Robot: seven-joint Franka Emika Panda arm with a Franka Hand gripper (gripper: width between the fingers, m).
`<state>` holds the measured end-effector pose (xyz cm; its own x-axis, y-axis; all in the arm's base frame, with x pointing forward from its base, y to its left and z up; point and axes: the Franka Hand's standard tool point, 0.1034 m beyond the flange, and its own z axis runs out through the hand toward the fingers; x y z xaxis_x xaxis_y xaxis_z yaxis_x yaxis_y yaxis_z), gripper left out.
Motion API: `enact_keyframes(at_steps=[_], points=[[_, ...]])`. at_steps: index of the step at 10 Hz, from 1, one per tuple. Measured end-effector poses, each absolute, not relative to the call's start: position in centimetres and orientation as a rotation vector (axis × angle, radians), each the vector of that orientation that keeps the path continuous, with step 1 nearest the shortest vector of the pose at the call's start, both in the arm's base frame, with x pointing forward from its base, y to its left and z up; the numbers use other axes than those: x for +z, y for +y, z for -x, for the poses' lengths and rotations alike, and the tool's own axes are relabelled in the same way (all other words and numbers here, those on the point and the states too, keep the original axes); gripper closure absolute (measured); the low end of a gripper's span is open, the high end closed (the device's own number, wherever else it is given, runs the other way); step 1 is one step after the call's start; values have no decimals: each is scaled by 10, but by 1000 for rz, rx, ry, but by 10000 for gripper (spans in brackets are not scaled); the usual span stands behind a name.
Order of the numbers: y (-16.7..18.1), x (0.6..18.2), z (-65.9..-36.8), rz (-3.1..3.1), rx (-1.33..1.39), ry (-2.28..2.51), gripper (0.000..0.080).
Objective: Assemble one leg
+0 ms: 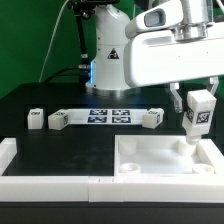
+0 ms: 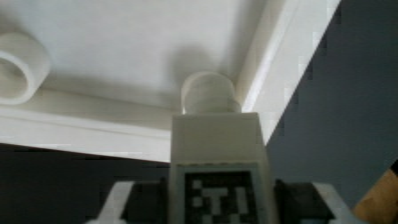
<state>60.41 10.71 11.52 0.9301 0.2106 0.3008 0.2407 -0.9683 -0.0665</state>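
Note:
My gripper (image 1: 199, 100) is shut on a leg (image 1: 199, 116), a small white post with a black-and-white tag, and holds it upright over the near right corner of the large white tray-like part (image 1: 150, 158). In the wrist view the held leg (image 2: 217, 150) points down at a round socket (image 2: 208, 92) in the tray's corner, its tip close above it. Three other legs lie on the black table: one at the exterior view's left (image 1: 35, 119), one beside it (image 1: 58, 118), one right of the marker board (image 1: 152, 118).
The marker board (image 1: 108, 115) lies at the back middle. A white L-shaped rail (image 1: 40, 182) borders the front and left of the table. A second socket (image 2: 18, 72) shows in the tray.

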Motion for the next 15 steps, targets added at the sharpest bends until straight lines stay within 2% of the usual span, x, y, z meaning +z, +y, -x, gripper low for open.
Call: enact_keyframes(at_steps=[3, 5, 7, 13, 15], points=[[108, 115, -606, 2984, -451, -351, 509], [109, 111, -630, 2973, -482, -368, 509], [108, 101, -639, 2970, -482, -358, 509], [119, 85, -632, 2958, -546, -354, 509], [119, 85, -632, 2958, -546, -354, 509]])
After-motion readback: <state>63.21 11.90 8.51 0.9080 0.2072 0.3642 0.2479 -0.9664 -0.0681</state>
